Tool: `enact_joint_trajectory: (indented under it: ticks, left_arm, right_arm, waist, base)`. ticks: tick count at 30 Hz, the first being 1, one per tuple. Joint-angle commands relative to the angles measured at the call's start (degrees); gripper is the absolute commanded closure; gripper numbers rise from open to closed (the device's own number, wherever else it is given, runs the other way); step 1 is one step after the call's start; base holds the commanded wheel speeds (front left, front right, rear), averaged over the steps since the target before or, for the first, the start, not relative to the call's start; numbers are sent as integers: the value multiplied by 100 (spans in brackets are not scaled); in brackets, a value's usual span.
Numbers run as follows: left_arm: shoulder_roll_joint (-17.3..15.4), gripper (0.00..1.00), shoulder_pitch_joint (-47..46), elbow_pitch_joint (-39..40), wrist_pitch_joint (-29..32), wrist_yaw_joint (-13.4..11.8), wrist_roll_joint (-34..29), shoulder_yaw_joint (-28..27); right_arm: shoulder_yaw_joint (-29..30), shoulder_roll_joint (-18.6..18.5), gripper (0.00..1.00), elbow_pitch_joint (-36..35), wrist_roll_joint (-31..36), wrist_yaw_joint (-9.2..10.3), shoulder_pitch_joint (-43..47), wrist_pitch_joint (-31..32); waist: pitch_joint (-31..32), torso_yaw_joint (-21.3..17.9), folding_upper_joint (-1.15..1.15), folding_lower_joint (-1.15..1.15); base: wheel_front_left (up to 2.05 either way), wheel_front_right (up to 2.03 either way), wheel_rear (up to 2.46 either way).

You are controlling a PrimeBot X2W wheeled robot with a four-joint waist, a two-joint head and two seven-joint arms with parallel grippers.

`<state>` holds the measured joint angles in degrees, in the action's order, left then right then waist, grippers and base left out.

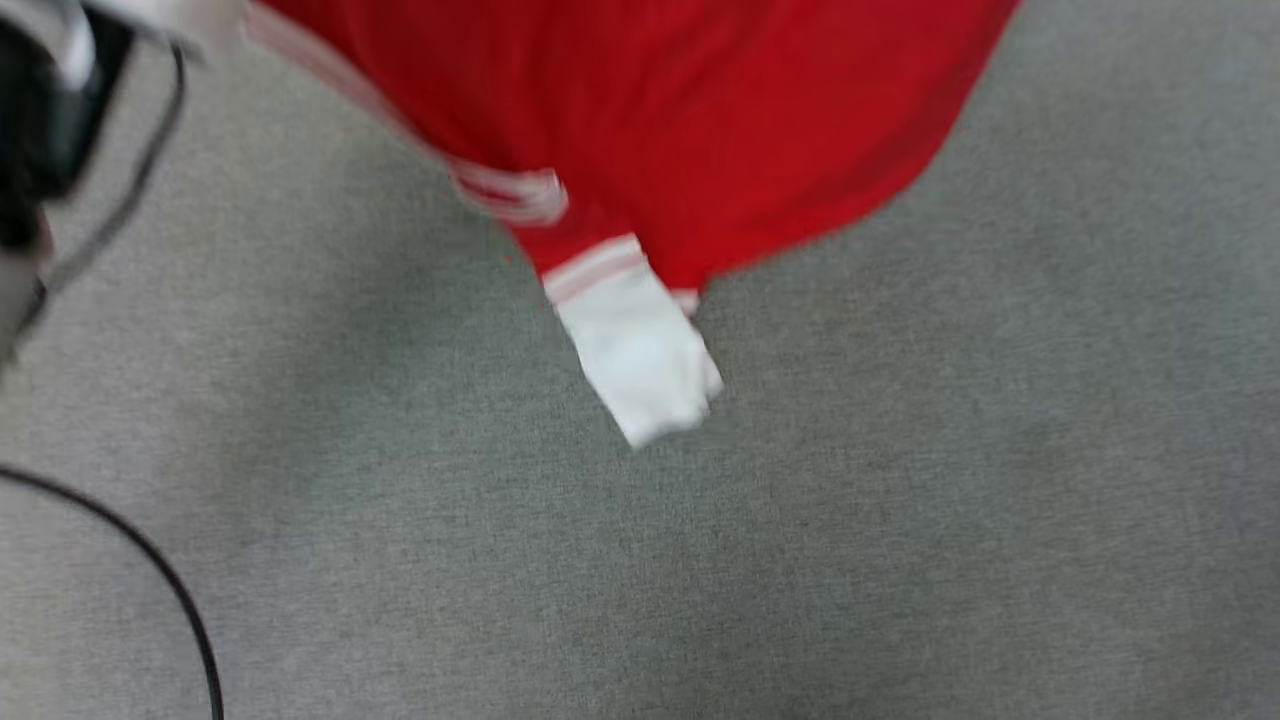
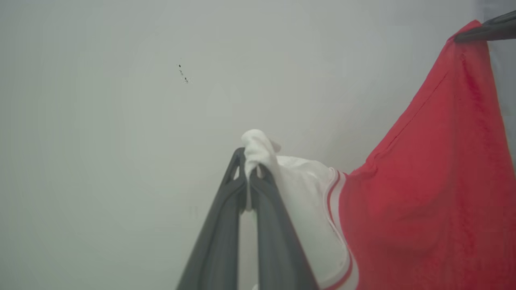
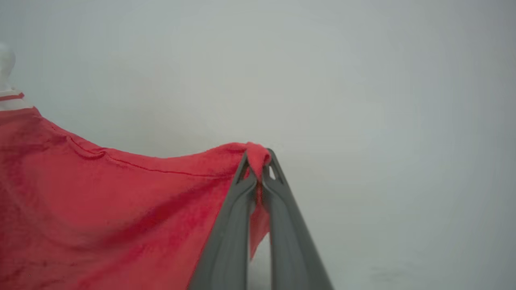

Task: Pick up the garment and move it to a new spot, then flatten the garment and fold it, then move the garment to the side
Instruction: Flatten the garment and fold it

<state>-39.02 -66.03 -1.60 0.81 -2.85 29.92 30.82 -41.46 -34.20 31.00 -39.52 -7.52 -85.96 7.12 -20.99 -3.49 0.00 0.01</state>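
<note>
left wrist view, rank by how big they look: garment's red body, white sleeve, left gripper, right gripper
1. garment's red body
2. left gripper, white sleeve: alike, gripper nearer the camera
3. right gripper, cut by the edge

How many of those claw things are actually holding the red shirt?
2. The left gripper is shut on the white sleeve of the garment. The right gripper is shut on its red edge, some way along the cloth.
</note>
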Motion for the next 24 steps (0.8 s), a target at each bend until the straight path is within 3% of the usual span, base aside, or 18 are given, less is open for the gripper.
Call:
enact_joint_trajectory:
  ticks: [1,13,19,24]
  left_arm:
    - [93,100,-264,-99,34,72,14,-22]
    - [711,100,-3321,-1750,120,760,-246,-2]
    - [1028,100,-4402,-2594,-175,919,-363,135]
    - [1167,100,-4759,-3158,-424,989,-332,267]
  right_arm:
    - [76,91,100,81,76,5,-193,24]
    - [580,555,100,988,1013,6,-2103,39]
    - [685,723,100,1369,1265,6,-2740,-185]
    - [644,854,100,1694,1329,6,-2975,-340]
  waist:
    - [-238,16,0,-1]
    - [-1135,146,0,-1]
    - [-1300,242,0,-1]
    - [-1375,297,0,-1]
  base:
    - [0,0,0]
    - [0,0,0]
    - [0,0,0]
    - [0,0,0]
